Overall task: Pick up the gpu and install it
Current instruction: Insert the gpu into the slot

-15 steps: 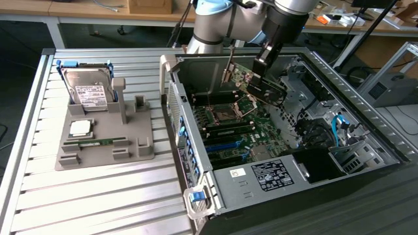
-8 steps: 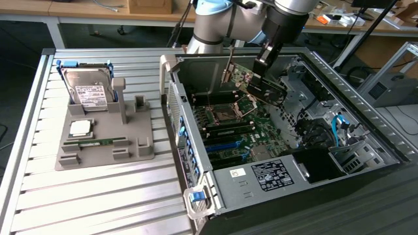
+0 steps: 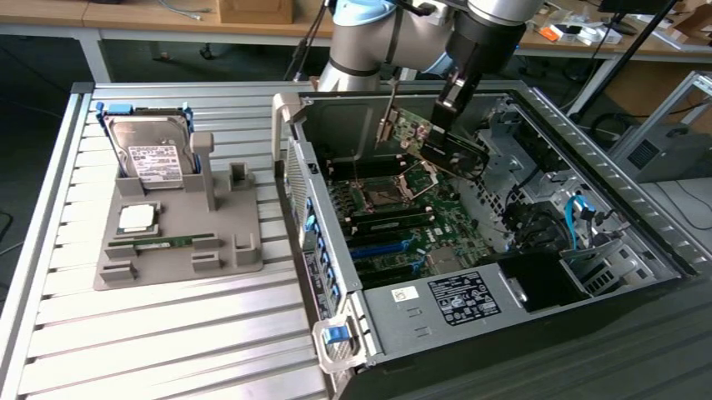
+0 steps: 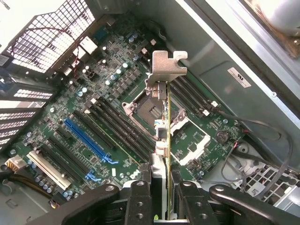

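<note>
My fingers sit closest, black and pressed onto the gpu from either side; my gripper pinches the card by one end, so it runs straight away from me, edge-on, with its silver bracket at the far tip. The card hangs in the air inside the open case, tilted, clear of everything beneath it and seated in no slot.

Directly below the card lies the green board; the square socket, its metal frame hinged up, sits right under the card's middle; a row of long black slots runs beside the socket, and past them, farther out from my grip, lies a blue slot and then a pale one. Black cables loop over the case floor on the other side of the card; a mesh grille stands beyond the bracket end, off to the side of the slots.

Well away from my gripper, outside the case wall, a grey tray rests on the ribbed table; on it a drive leans upright in its stand, a square chip lies flat just in front of the drive, and a slim green stick lies flat beside the chip, nearer the tray's front edge. My arm comes down into the case from above.
</note>
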Motion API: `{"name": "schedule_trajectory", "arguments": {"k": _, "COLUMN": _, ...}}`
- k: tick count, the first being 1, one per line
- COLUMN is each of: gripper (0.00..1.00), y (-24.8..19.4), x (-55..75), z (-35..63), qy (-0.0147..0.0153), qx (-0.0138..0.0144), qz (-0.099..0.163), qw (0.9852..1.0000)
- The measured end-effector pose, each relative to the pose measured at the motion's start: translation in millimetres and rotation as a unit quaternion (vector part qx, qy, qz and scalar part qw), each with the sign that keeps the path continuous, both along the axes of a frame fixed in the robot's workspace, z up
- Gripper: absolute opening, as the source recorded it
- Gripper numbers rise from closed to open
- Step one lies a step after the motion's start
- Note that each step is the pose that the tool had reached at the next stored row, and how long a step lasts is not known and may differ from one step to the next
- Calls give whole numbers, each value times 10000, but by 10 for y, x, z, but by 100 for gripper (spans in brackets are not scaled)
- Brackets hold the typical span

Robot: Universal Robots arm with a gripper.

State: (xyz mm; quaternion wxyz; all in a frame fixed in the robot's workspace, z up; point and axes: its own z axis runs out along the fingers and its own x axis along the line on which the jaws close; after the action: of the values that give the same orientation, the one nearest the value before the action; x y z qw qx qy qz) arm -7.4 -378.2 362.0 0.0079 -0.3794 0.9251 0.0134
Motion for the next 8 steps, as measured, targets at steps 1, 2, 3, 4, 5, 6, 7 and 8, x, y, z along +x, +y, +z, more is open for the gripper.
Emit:
{"name": "schedule_trajectory", "arguments": {"k": 1, "gripper": 27, "y": 0, "x": 0, "z": 0, "qy": 0, "qx": 0, "qz": 18, "qw": 10000}}
{"name": "schedule_trajectory", "arguments": {"k": 2, "gripper": 27, "y": 0, "x": 0, "z": 0, "qy": 0, "qx": 0, "qz": 33, "qw": 10000}}
{"name": "schedule_trajectory", "arguments": {"k": 3, "gripper": 27, "y": 0, "x": 0, "z": 0, "qy": 0, "qx": 0, "qz": 46, "qw": 10000}}
{"name": "schedule_trajectory", "arguments": {"k": 4, "gripper": 27, "y": 0, "x": 0, "z": -1, "qy": 0, "qx": 0, "qz": 65, "qw": 10000}}
{"name": "schedule_trajectory", "arguments": {"k": 5, "gripper": 27, "y": 0, "x": 0, "z": -1, "qy": 0, "qx": 0, "qz": 77, "qw": 10000}}
{"name": "schedule_trajectory", "arguments": {"k": 6, "gripper": 27, "y": 0, "x": 0, "z": -1, "qy": 0, "qx": 0, "qz": 96, "qw": 10000}}
{"name": "schedule_trajectory", "arguments": {"k": 7, "gripper": 27, "y": 0, "x": 0, "z": -1, "qy": 0, "qx": 0, "qz": 110, "qw": 9999}}
{"name": "schedule_trajectory", "arguments": {"k": 8, "gripper": 27, "y": 0, "x": 0, "z": -1, "qy": 0, "qx": 0, "qz": 124, "qw": 9999}}
